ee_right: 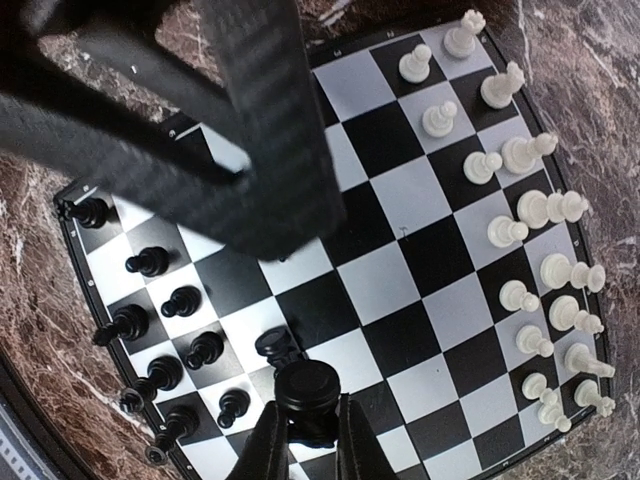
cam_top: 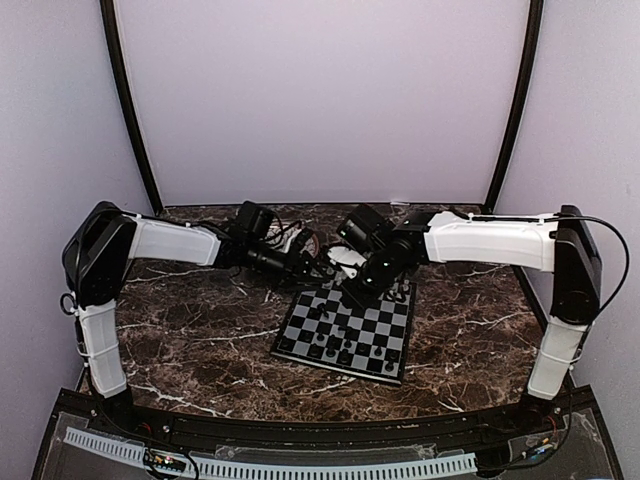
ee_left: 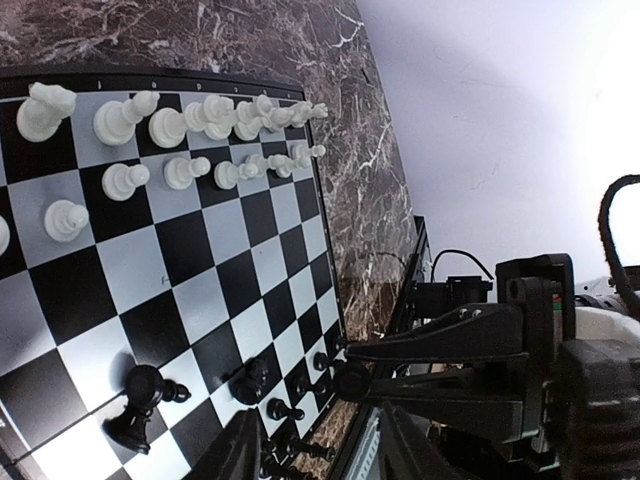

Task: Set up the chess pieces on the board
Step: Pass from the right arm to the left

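Chess pieces [ee_right: 500,232]: white ranks line one edge of the board [ee_right: 400,270], black ones gather at the opposite edge. Right tool [ee_right: 307,428], nearly closed, pinches a black piece [ee_right: 307,388] over the black side; pass it to the left tool, then release. Left tool [ee_left: 318,455] half open, empty.

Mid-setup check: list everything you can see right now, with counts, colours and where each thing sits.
table: one, dark brown marble, under everything.
board: one, black and silver-grey checks, middle of the table.
white pieces: about sixteen, in two rows along the board's far edge.
black pieces: roughly ten, hard to count exactly, loosely placed along the near edge.
held black piece: one, between the right gripper's fingers.
left arm: white and black.
right arm: white and black.
left gripper: black, open, over the board.
right gripper: black, closed on that piece.
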